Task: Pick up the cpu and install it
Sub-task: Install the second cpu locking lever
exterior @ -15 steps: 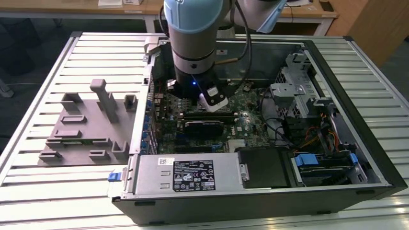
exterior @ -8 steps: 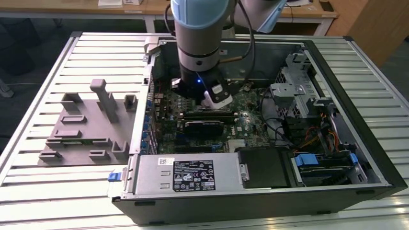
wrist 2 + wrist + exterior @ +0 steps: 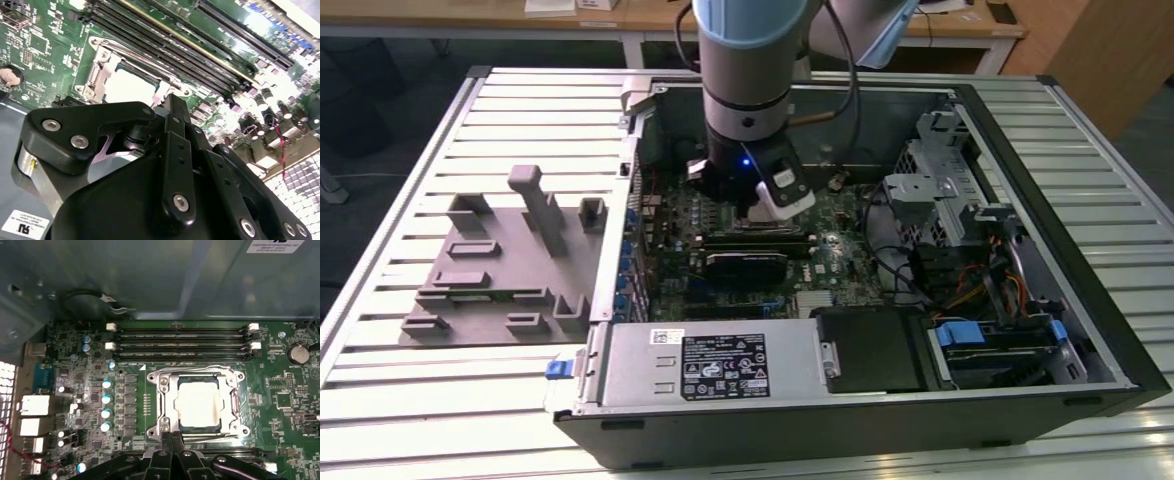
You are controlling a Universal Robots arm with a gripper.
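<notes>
Already the cpu (image 3: pixel 199 405), a flat pale silver square, lies seated inside the shiny metal socket frame (image 3: pixel 165 405) on the green motherboard (image 3: pixel 285 405). Just beside it, the black gripper (image 3: pixel 172 436) has its fingers closed together, holding nothing.

Arm vertical, fingers (image 3: pixel 172 440) pressed together

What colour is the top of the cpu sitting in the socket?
Pale silver-grey, nearly white under the light; the cpu shows best in the first wrist view.
</notes>
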